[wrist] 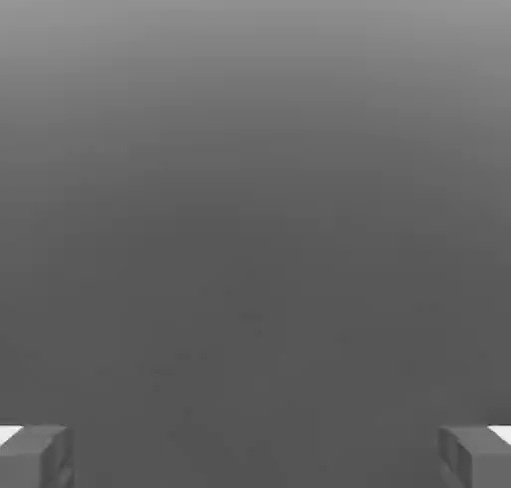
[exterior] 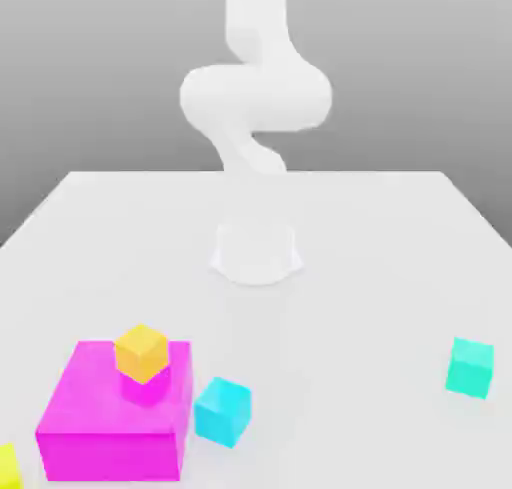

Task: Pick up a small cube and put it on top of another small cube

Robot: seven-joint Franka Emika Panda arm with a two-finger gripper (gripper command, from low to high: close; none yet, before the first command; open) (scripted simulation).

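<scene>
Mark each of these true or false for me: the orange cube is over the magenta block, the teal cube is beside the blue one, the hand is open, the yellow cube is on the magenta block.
1. The orange cube is over the magenta block. True.
2. The teal cube is beside the blue one. False: it lies well apart, toward the exterior view's right.
3. The hand is open. True.
4. The yellow cube is on the magenta block. False: it sits off it, at the exterior view's left edge.
</scene>
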